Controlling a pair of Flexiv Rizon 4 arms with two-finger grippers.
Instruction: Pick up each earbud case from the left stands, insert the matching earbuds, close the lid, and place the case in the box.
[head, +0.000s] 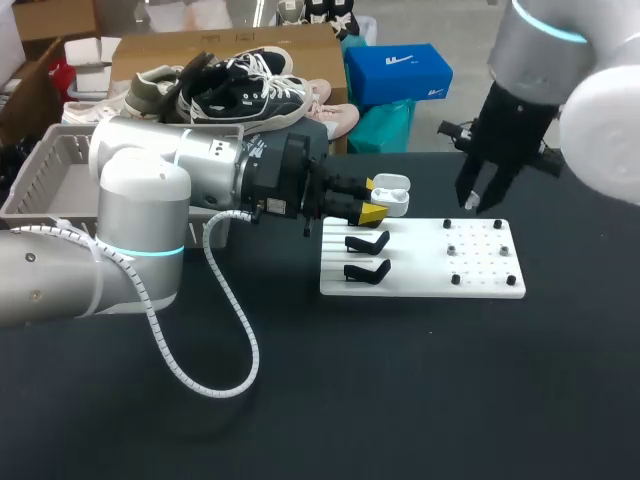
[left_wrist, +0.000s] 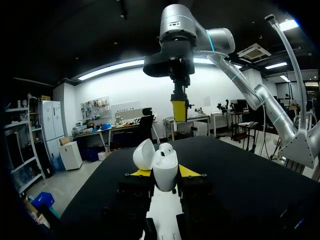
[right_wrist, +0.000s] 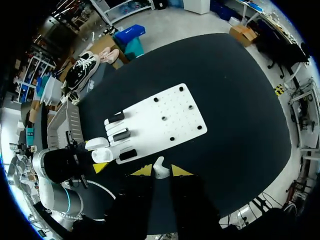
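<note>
Left gripper (head: 378, 200) fingers clamped on open earbud case (head: 397, 200), lid up. Right gripper (head: 480, 203) pinches earbud (right_wrist: 159, 168), well apart from case. Judged step: insertion. Next move needs earbud aligned over case socket.

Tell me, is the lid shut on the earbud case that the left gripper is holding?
No, in the left wrist view the earbud case between the left gripper's fingers has its lid swung open to one side.
</note>
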